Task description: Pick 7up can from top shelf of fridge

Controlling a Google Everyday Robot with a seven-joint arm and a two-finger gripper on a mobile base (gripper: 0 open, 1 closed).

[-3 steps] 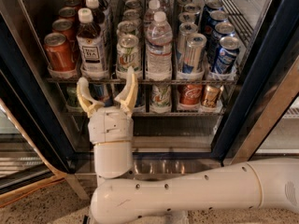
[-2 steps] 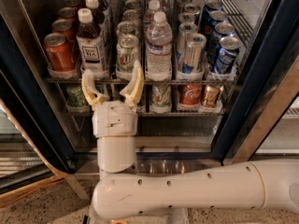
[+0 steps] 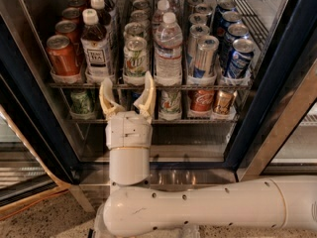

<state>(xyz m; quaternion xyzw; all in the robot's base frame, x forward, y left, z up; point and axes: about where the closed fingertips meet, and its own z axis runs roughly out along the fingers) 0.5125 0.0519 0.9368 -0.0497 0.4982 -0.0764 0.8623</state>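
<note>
Nothing is grasped yet. The 7up can point(image 3: 135, 58) stands at the front of the top shelf point(image 3: 223, 87), between a tea bottle point(image 3: 96, 51) and a water bottle point(image 3: 168, 53). The gripper point(image 3: 127, 84), spread wide and empty, sits just below the can. Reaching, closing and lifting remain.

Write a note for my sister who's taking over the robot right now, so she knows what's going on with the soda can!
Gripper: open and empty, in front of the fridge, fingertips at the front edge of the top shelf, just below the 7up can.
7up can: upright at the shelf's front, between a tea bottle and a water bottle, not yet grasped.
Done: gripper roughly lined up with the can.
Left: probably rise a little, reach in, close on the can, pull it out.
</note>
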